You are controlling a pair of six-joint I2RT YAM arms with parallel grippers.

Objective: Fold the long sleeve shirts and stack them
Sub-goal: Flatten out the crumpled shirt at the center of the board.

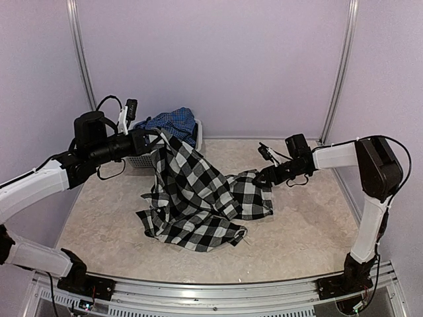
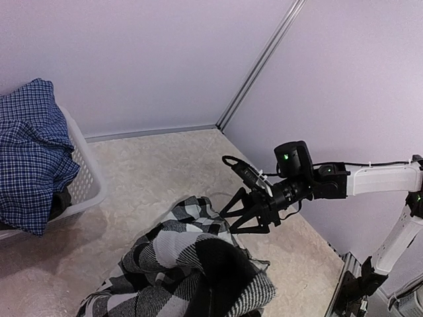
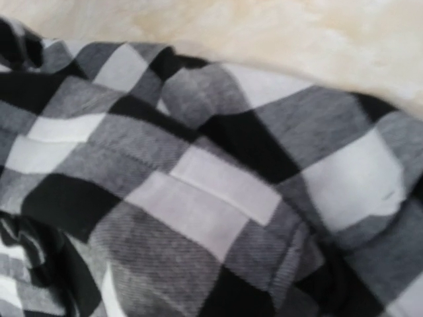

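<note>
Now your left jaws pinch the check shirt aloft, its rest heaped on the bench; your right jaws, parted at its edge, may catch bunched layers, skewing the fold.

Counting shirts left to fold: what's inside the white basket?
A blue checked shirt fills the basket, spilling over its rim; dark cloth shows beneath it.
</note>
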